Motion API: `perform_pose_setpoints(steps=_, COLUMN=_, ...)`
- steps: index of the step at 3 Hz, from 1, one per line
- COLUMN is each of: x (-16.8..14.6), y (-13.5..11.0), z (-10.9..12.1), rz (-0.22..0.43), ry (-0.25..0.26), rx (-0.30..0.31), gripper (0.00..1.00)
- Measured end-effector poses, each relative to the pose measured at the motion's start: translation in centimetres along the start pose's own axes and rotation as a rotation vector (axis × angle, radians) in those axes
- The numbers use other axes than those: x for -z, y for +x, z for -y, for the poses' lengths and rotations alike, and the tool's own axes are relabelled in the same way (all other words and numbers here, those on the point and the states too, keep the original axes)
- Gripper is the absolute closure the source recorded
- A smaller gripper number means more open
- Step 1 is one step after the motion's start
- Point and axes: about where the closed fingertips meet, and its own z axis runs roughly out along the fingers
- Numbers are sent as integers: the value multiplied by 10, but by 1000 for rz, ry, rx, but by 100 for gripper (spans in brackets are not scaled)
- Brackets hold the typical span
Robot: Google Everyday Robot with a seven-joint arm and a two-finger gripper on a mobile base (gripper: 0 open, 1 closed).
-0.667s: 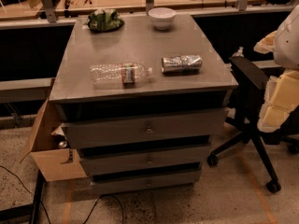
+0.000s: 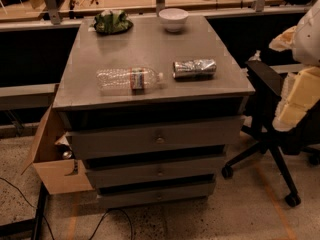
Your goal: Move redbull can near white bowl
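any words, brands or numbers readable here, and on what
No text can be read.
water bottle: red-and-white label, print too blurred.
redbull can: dark markings, no legible letters.
green bag: nothing legible.
white bowl: plain, no text.
gripper, at the right edge beside the drawer cabinet: no legible marking.

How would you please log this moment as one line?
pincer: far right, off cabinet | redbull can: lying, front right, untouched | white bowl: rear edge, apart from can
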Motion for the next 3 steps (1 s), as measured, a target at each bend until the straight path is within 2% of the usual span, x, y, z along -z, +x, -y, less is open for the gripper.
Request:
perform_pose_setpoints(steps=1, x=-8, y=-12, z=25, rz=89, ry=-19, rx=29, gripper=0)
perform_pose_setpoints(steps=3, x=-35, y=-42, z=73, rz=172, ry=-42, rx=90, gripper=0)
